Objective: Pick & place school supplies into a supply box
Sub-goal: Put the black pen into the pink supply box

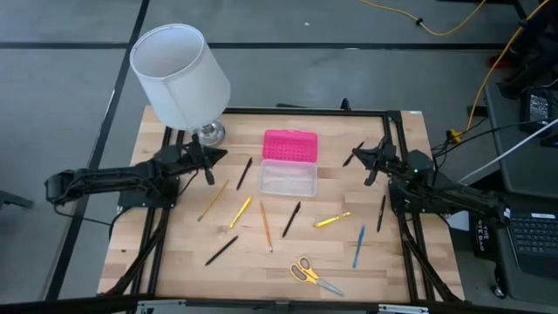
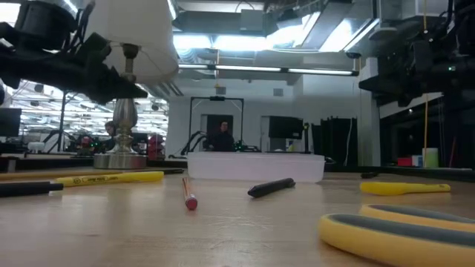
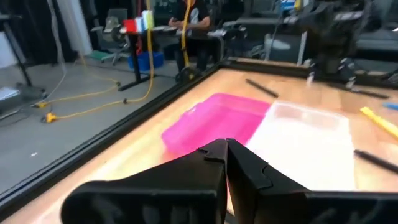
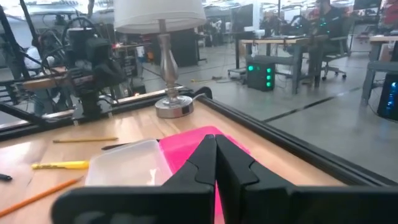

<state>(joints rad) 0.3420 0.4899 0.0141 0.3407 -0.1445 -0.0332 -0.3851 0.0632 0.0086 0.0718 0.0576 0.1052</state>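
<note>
1. Nearest the front edge of the tabletop [image 1: 174, 262], the yellow-handled scissors [image 1: 314, 275] lie flat. Their low profile could let a tool skid off the handles rather than grip them.
2. Farther in, pens and pencils lie scattered singly: a black pen [image 1: 221, 250], an orange pencil [image 1: 265, 225], a yellow pen [image 1: 241, 212], a blue pen [image 1: 358, 247] and a yellow marker [image 1: 332, 220]. Thin round barrels may roll or pivot if pinched off-centre.
3. Behind them, mid-table, the supply box [image 1: 288, 176] stands open and appears empty, its pink lid [image 1: 290, 145] folded back. A drop from too high could bounce an item out, and a nudge could shift the light box.
4. Level with the box, the left tool [image 1: 209, 173] and right tool [image 1: 373, 174] hover on either side, each pinched fully together and holding nothing. Descending like this would only push a pen aside.
5. Farthest, the lamp [image 1: 180, 74] stands just beside the left arm, so a wide swing could topple it.
</note>
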